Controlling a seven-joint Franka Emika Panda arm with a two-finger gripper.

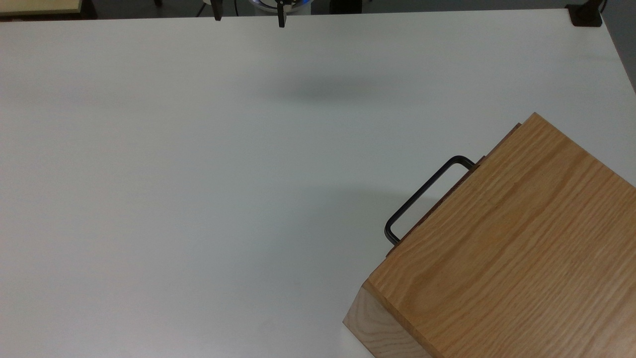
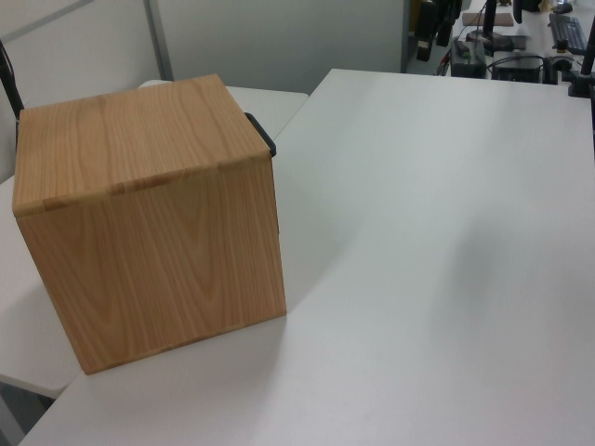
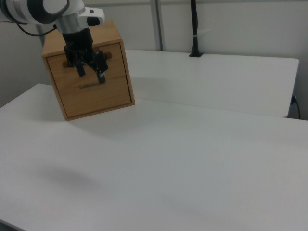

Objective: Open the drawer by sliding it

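**Drawer shut in its oak box, claw spread well above the table**

In the top view we see the oak-grained box (image 1: 516,248) at the lower right corner of the white table (image 1: 198,174), turned at an angle. Along its upper-left face runs the thin edge of the drawer (image 1: 489,156) front, flush with the casing. The black U-shaped handle (image 1: 422,196) juts from it toward the table's middle. We read no brand, label or writing on the wood. Two dark fingertips (image 1: 281,17) of the gripper (image 1: 249,12) show at the top edge, set apart, and a soft shadow lies on the table below them. A black post base (image 1: 586,15) sits at the far right corner. Between the handle and the gripper the table is bare.

In the left view we see the box (image 2: 153,218) from the side, at the left view's left, standing near the table (image 2: 437,260) edge. Only a dark bit of the handle (image 2: 263,135) peeks past its far corner. Dark equipment and cables (image 2: 502,46) crowd the far end of the table.

In the right view we see the drawer (image 3: 94,89) front facing us, closed, at the upper left. The gripper (image 3: 90,71) hangs in front of it, its fingers spread and pinching nothing; we cannot tell how near it is to the panel. A black pole (image 3: 194,26) rises at the far edge of a second table (image 3: 231,82) behind. The near table (image 3: 168,168) lies open all the way toward us.
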